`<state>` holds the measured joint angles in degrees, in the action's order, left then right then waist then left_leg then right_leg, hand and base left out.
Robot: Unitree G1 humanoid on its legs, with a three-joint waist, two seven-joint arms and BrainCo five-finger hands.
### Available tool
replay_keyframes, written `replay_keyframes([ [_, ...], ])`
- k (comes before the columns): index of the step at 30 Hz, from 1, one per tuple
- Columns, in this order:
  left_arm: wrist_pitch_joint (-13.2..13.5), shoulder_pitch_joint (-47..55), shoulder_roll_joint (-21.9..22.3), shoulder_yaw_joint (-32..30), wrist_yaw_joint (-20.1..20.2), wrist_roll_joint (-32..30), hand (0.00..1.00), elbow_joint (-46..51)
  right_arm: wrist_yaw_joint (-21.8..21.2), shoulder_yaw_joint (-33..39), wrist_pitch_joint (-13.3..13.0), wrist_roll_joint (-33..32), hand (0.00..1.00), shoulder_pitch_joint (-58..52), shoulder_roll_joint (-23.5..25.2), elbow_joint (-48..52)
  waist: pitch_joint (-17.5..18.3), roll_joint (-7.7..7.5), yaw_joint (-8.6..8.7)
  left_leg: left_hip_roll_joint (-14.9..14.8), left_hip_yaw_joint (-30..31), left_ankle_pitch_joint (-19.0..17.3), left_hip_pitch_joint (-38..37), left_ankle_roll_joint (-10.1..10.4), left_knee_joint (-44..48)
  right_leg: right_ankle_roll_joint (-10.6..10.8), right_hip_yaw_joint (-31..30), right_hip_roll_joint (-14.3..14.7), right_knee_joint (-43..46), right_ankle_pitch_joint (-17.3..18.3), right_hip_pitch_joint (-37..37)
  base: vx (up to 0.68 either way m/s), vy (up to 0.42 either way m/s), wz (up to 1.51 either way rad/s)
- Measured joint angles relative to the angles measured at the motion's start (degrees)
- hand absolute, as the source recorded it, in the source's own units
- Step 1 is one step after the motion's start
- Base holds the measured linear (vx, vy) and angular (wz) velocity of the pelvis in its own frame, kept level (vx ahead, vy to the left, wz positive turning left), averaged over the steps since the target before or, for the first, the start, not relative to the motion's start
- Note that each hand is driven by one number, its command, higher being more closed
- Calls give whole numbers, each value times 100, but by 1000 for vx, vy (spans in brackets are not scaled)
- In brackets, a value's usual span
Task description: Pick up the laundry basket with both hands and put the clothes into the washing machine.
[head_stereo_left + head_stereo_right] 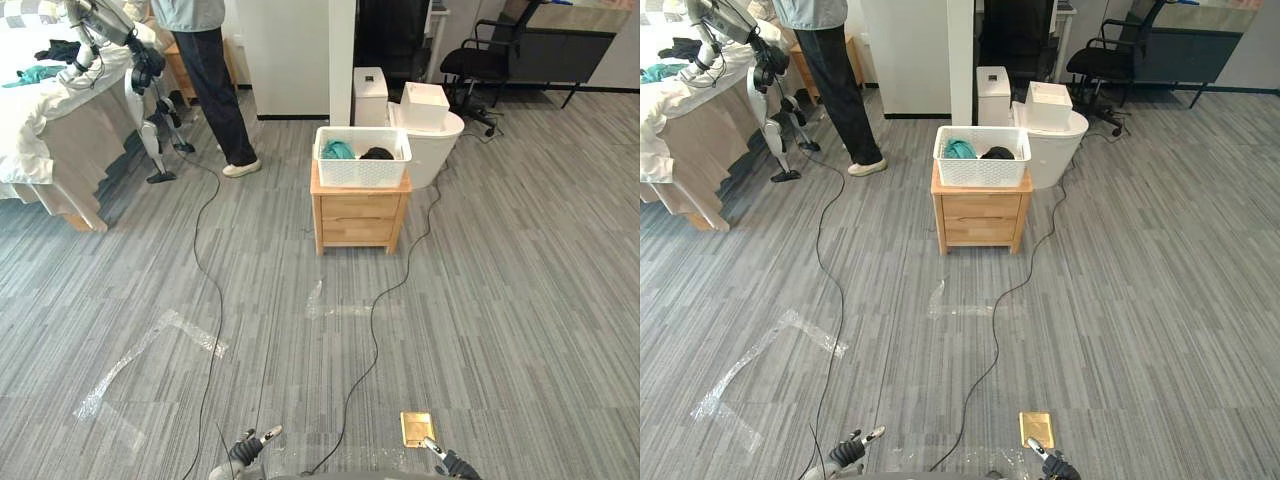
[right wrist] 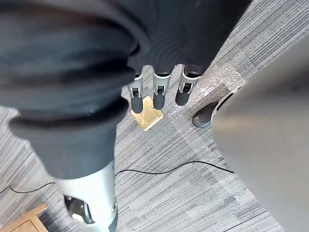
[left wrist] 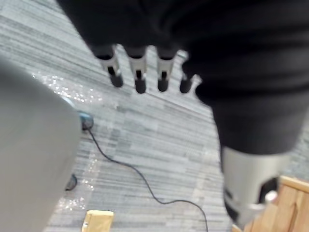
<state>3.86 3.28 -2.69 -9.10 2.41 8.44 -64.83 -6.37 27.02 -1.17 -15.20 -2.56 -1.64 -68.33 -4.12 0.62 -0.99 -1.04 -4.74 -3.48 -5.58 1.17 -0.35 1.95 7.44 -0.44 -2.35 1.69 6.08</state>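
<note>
A white laundry basket (image 1: 362,160) stands on a small wooden nightstand (image 1: 358,218) some way ahead of me. Teal cloth (image 1: 337,150) and black cloth (image 1: 377,153) lie in it. Right behind it sits a white rounded toilet (image 1: 437,148) with a white box (image 1: 424,103) on top. My left hand (image 1: 250,446) hangs low at the view's bottom edge, far from the basket, with its fingers (image 3: 139,72) straight and nothing in them. My right hand (image 1: 446,460) hangs the same way, its fingers (image 2: 159,92) relaxed above the carpet.
A person (image 1: 212,70) stands at the back left beside a bed (image 1: 50,120) and another robot (image 1: 140,70). A brass floor plate (image 1: 417,428) lies near my right hand. An office chair (image 1: 482,58) stands at the back right, with strips of clear tape (image 1: 150,350) on the carpet.
</note>
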Motion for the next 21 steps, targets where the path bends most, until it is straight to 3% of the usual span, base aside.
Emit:
replay_keyframes([
  [21, 97, 3, -46, 217, -3, -15, 0, 1, -1, 8, -3, 6, 0, -20, 7, -2, -20, -31, 1, 16, 44, 19, -109, 19, -129, 0, 116, -8, -76, 4, 96, -11, -3, 1],
])
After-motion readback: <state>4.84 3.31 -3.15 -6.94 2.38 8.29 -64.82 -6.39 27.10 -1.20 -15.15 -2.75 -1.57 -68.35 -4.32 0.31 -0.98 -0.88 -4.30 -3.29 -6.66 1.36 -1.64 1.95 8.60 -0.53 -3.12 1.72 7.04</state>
